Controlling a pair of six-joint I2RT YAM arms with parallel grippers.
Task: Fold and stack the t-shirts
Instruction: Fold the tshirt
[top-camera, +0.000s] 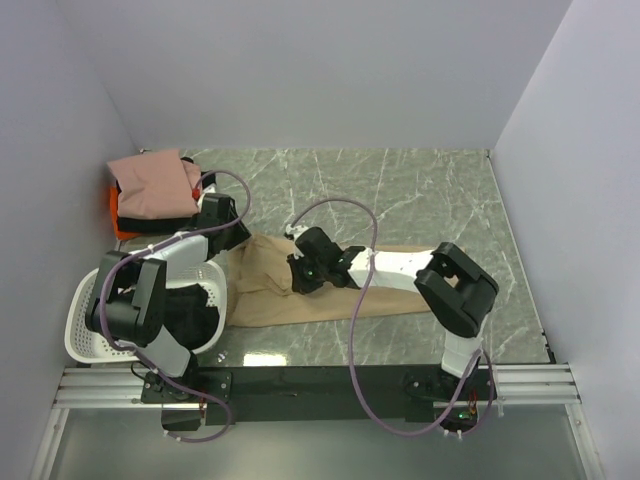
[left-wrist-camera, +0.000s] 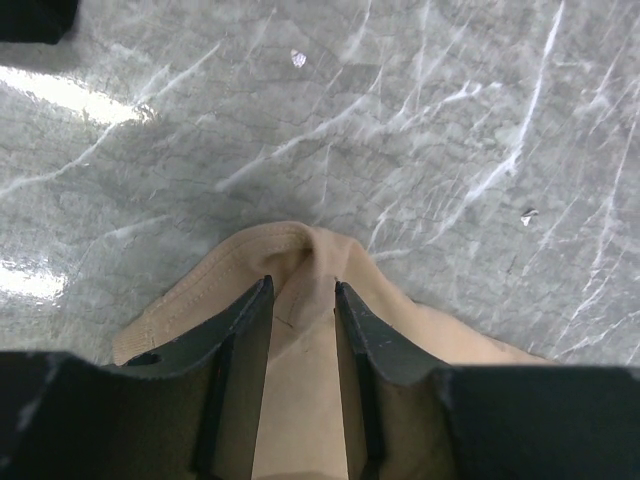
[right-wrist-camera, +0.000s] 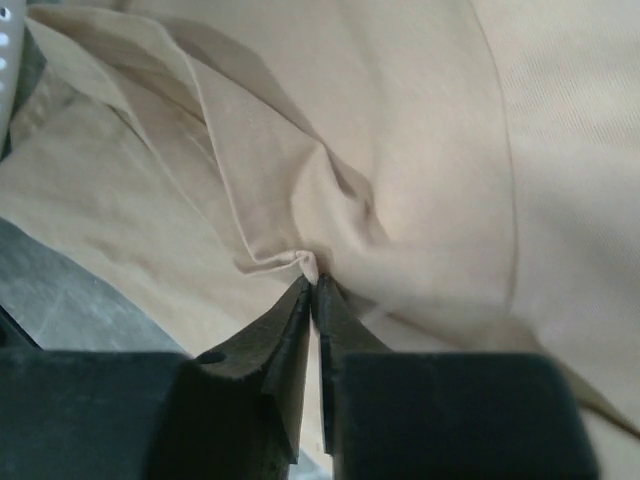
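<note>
two sets of jaws are on the tan shirt (top-camera: 265, 300), which lies crumpled across the middle of the table (top-camera: 400, 190), toward the near side. left jaws are part open, with a bunched bit of hem loose in the gap at the shirt's far left corner, so i wouldn't call that a hold. right jaws are pinched tight on a little peak of cloth out in the body, wrinkles fanning from it.

my read: this is the spreading-out step, no fold made yet. to do it well, close the left jaws, lift both grips together just off the table, pull them apart till the cloth goes taut, then lay it flat. a mid-body pinch won't flatten much, so regrabbing at a hem or shoulder seems smarter. watch the basket (top-camera: 80, 320) just beside the left end, cloth could snag there.

the shirt looks soft, matte and thin, with deep creases and one layer flopped over another. pink shirt (top-camera: 150, 185) sits folded in the far left corner on black cloth, with orange cloth (top-camera: 113, 212) under that.
</note>
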